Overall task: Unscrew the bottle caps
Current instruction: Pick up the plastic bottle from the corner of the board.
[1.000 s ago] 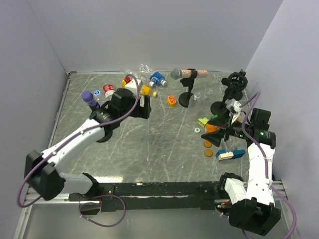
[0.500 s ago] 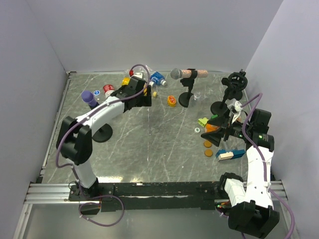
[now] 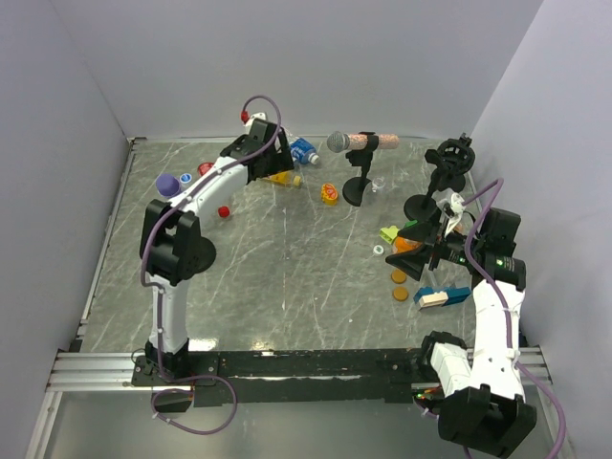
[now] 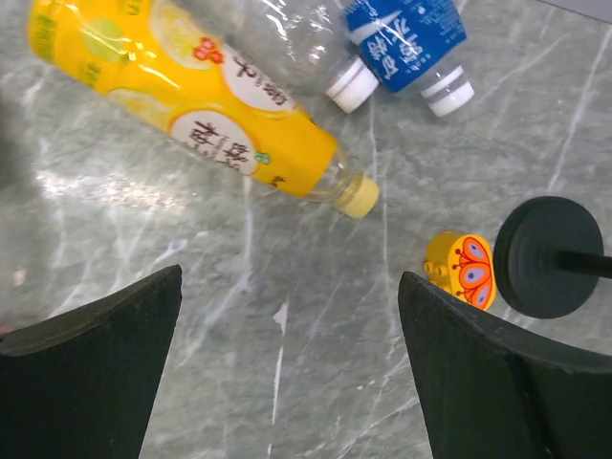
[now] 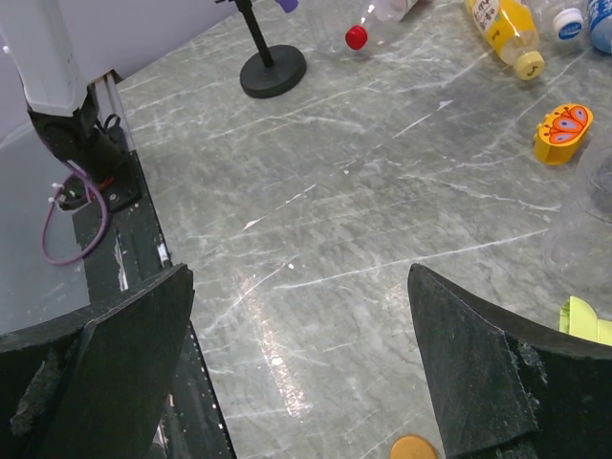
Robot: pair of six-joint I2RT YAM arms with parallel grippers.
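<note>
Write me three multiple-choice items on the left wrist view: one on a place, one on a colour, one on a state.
1. Where does the butterfly block lie?
A. beside the black round base
B. inside a bowl
C. on a red cup

2. What colour is the cap on the yellow bottle?
A. red
B. pale yellow
C. blue

3. How is the left gripper?
A. shut on a cap
B. shut on the bottle
C. open and empty

Answers:
1 A, the block sits just left of the base.
2 B, the cap nearly matches the bottle's own yellow.
3 C, its fingers stand wide apart with nothing between them.
</note>
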